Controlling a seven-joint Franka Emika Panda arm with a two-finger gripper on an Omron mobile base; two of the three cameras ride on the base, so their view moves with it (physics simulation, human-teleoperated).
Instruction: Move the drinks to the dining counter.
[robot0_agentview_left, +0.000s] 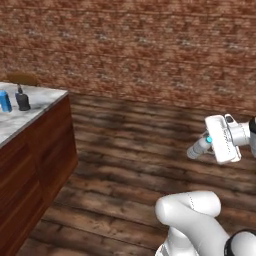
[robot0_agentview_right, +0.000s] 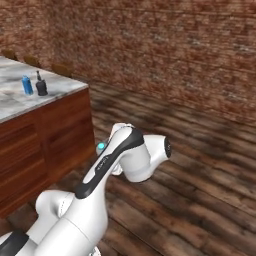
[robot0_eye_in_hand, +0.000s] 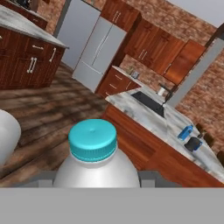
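The pincer (robot0_eye_in_hand: 96, 175) grips the white water bottle (robot0_eye_in_hand: 94, 164) with the teal cap, carried over the wood floor, well apart from the dining surface (robot0_eye_in_hand: 151, 118). The blue carton (robot0_agentview_left: 5, 101) and black bottle (robot0_agentview_left: 22, 99) already stand near that surface's end. Best keep the bottle upright and set it on bare marble beside them, clear of the sink (robot0_eye_in_hand: 148, 103) and the edge.

Brick wall (robot0_agentview_left: 150, 45) behind, dark plank floor (robot0_agentview_left: 140, 150) below. Steel fridge (robot0_eye_in_hand: 94, 48) between reddish wood cabinets (robot0_eye_in_hand: 144, 41). Wooden chair backs (robot0_agentview_right: 60, 69) beyond worktop.
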